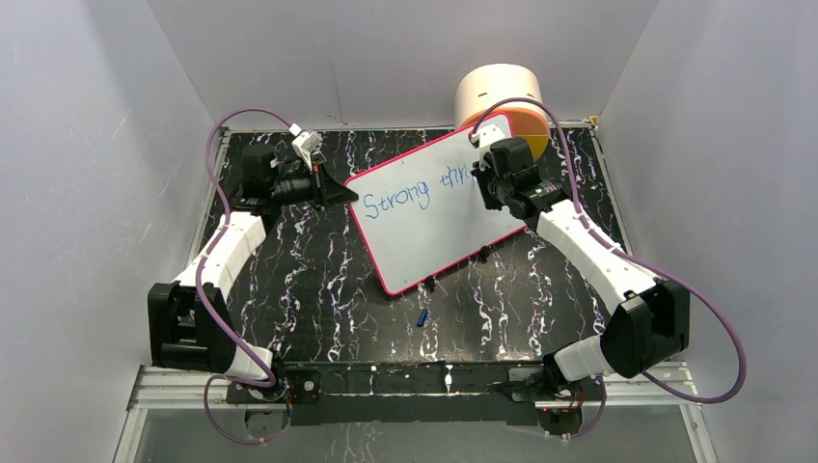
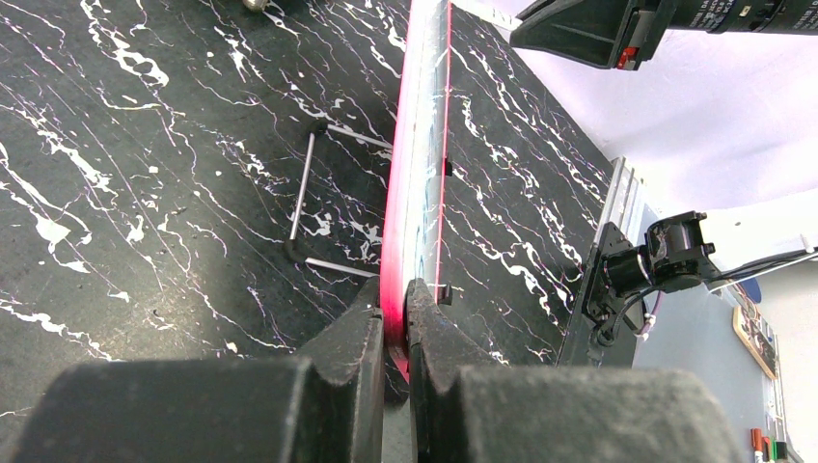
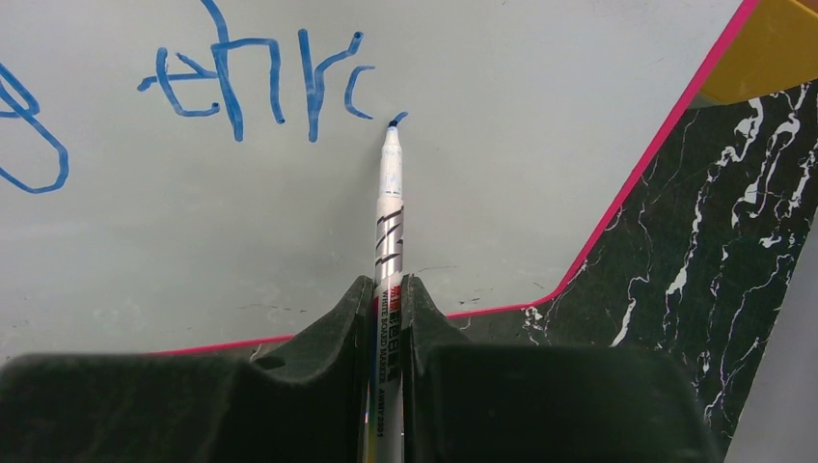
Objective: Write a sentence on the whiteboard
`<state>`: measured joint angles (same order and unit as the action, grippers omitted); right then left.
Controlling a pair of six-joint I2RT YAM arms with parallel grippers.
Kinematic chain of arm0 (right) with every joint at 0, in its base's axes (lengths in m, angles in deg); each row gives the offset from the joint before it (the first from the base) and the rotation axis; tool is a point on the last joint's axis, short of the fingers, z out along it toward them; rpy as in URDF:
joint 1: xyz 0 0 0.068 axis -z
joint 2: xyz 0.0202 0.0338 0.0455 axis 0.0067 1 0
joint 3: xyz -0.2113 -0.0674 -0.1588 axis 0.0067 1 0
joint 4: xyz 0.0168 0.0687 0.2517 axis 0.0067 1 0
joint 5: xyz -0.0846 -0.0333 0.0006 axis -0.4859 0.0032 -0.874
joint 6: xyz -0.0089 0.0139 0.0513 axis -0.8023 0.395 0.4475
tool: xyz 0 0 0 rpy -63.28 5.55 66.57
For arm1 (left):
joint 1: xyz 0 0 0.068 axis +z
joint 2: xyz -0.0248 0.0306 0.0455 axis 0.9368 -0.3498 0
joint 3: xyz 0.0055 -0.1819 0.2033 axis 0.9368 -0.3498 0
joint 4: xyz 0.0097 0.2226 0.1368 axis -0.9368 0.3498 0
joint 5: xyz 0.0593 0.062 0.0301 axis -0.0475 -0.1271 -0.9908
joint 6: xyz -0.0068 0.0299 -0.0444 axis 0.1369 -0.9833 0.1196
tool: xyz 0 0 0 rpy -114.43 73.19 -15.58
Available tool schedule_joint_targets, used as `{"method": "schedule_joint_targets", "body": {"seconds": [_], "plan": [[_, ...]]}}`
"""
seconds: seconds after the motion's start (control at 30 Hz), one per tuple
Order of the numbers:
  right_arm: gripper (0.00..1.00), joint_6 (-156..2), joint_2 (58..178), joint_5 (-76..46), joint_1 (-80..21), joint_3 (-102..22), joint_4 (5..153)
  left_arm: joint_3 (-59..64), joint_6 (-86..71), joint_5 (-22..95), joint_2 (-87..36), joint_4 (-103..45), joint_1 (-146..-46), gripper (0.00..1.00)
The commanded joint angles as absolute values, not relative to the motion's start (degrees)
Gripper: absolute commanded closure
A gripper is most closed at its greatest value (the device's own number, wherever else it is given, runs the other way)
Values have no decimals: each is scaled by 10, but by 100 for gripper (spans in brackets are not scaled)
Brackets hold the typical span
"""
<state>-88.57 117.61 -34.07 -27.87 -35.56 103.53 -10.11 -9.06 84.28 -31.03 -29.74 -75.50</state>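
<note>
The whiteboard (image 1: 434, 227), white with a pink-red frame, lies tilted on the black marbled table. Its blue sentence (image 1: 410, 193) reads "Strong thr" with a started letter after it; the right wrist view shows "thr" (image 3: 251, 87) and a curved stroke. My left gripper (image 1: 338, 191) is shut on the board's left edge (image 2: 394, 289), seen edge-on. My right gripper (image 1: 479, 174) is shut on a whiteboard marker (image 3: 388, 231), whose blue tip (image 3: 394, 122) touches the board right of the last stroke.
A cream and orange cylinder (image 1: 502, 96) stands behind the board's far corner. A small blue cap (image 1: 422, 316) lies on the table (image 1: 318, 289) in front of the board. A wire stand (image 2: 304, 203) shows under the board. White walls enclose the table.
</note>
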Motion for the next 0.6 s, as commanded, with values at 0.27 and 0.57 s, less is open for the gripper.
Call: {"method": "schedule_joint_targets", "body": {"seconds": [0.27,0.57], "plan": [[100,-873,1173,-304,-278,-378,1027,-116,-150,804,-327,-237,-776,100],[100,-873,1186,-285,-279,-399,1023,-116,-150,804,-326,-237,-776,100]]}}
